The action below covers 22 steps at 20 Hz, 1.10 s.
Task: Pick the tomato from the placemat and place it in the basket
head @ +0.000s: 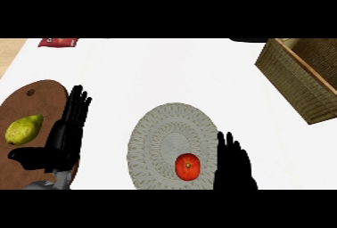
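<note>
tomato [187, 166]: red, round, lying on the lower right part of the placemat [158, 133], near its centre. not held, not touched by either hand.

placemat: round, grey, woven in ringed patterns, flat on the white desk [171, 71], lower centre of the head view.

right hand [233, 167]: black, just right of the placemat, entering from the lower edge. fingers straight and held close together, pointing up the view. nearest edge of the hand beside the tomato, a narrow strip of placemat showing between them. nothing grasped.

basket [296, 75]: woven, brown, with a lighter wooden rim, at the upper right corner of the desk, cut off by the right edge of the view. well apart from the tomato and from the right hand. interior mostly out of view.

left hand [69, 129]: black, at the left, resting over the right edge of a brown wooden cutting board [26, 102]. fingers straight and slightly spread, pointing up the view, thumb out to the left. nothing grasped.

pear [23, 129]: yellow-green, lying on the cutting board, left of the left hand, apart from it.

red packet [58, 42]: at the upper left edge of the desk, only partly visible.
</note>
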Motion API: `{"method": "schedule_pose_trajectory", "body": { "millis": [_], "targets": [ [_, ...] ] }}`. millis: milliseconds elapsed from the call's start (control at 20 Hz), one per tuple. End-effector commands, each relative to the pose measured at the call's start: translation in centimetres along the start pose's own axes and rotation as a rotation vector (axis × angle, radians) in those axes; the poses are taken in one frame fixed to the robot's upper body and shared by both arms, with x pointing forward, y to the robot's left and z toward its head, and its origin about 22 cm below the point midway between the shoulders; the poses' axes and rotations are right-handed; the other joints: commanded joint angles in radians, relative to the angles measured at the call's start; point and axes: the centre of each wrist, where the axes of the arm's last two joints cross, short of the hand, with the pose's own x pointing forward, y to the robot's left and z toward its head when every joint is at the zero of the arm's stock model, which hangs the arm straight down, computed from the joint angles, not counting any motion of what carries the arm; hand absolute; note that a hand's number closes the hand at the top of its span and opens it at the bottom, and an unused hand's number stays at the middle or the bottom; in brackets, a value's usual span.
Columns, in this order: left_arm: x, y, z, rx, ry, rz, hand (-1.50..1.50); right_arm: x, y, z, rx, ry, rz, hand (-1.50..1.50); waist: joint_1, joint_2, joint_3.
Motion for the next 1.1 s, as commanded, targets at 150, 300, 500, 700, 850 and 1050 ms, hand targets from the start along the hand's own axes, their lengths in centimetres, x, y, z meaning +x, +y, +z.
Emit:
{"method": "schedule_pose_trajectory", "body": {
  "millis": [150,300,500,700,850,1050],
  "targets": [
    [0.0,-1.0,0.1,-0.005,-0.002,0.003,0.00,1.1,1.2,0.5,-0.012,0.206,0.026,-1.50,-0.001,0.000,0.001],
    [0.9,0.1,-1.1,-0.007,0.002,0.006,0.00,1.5,0.8,-0.3,-0.029,0.203,0.032,-1.50,0.003,0.001,0.000],
    [0.4,0.5,-0.3,-0.008,-0.006,-0.014,0.00,1.6,1.3,-1.0,-0.011,0.214,0.002,-1.50,0.011,0.001,0.001],
    [-0.7,-0.5,0.0,0.003,-0.005,0.002,0.00,1.4,1.6,-0.7,0.005,0.220,0.018,-1.50,0.003,0.002,0.001],
    [0.5,1.0,0.4,-0.020,0.002,-0.017,0.00,1.3,2.2,-1.4,0.007,0.243,0.022,-1.50,0.012,-0.001,0.002],
    [-0.8,0.1,0.0,-0.005,0.012,-0.014,0.00,1.1,3.3,-0.9,0.059,0.241,0.048,-1.50,0.004,0.002,0.001]
  ]
}}
